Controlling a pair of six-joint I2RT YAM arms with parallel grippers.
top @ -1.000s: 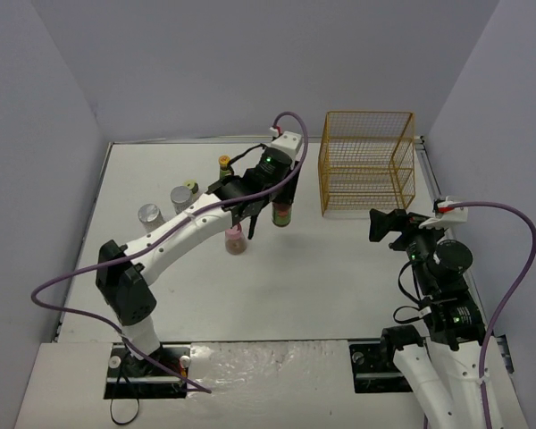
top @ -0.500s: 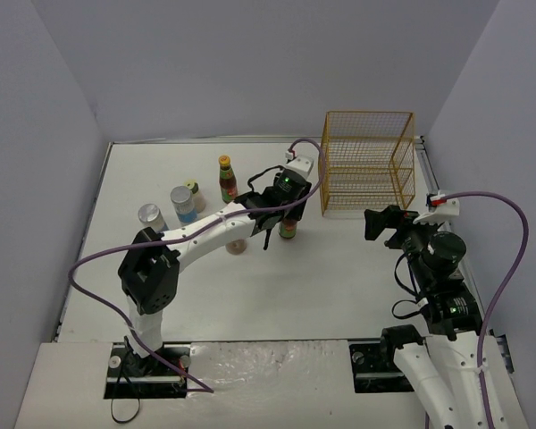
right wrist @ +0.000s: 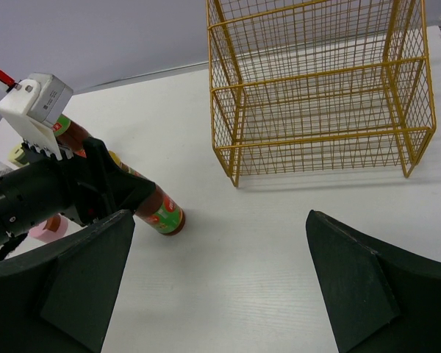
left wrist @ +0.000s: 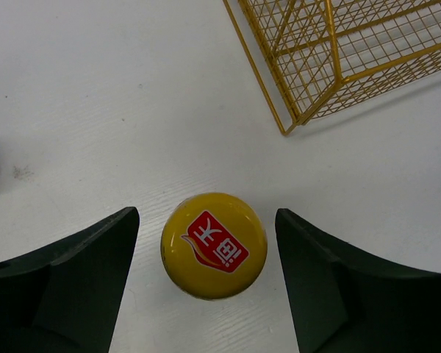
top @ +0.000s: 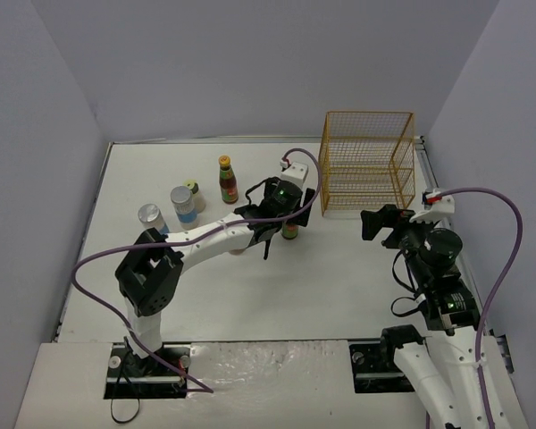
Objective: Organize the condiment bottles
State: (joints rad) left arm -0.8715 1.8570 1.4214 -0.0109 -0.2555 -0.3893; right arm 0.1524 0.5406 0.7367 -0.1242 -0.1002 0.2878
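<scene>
Six small condiment bottles stand on a white worktop [top: 339,286]. One tall dark bottle w/ yellow cap [left wrist: 214,245] and red/green label sits near centre, approx 8 o'clock from the yellow wire basket [top: 366,161] and apart from it. Left tool [left wrist: 206,215] hangs over this bottle, wide open: its black fingers [left wrist: 81,272] flank the cap w/ a clear gap each side, gripping nothing.

Second tall dark yellow-capped bottle [top: 228,179] stands upright at 10 o'clock from the first. Further toward 9 o'clock is the yellow-green-capped bottle [top: 194,191], just beside a stout silver-lidded bottle w/ blue label [top: 184,205]. The second silver-lidded bottle [top: 152,217] is near that one, at its 8 o'clock. Pink-capped bottle [right wrist: 44,229] is mostly hidden behind the left arm and shows only in part below it in the top external view.

Right tool [top: 381,223] hovers at 6 o'clock of the basket, jaws spread wide, nothing between them. Basket stands upright in the 1 o'clock corner of the worktop.
</scene>
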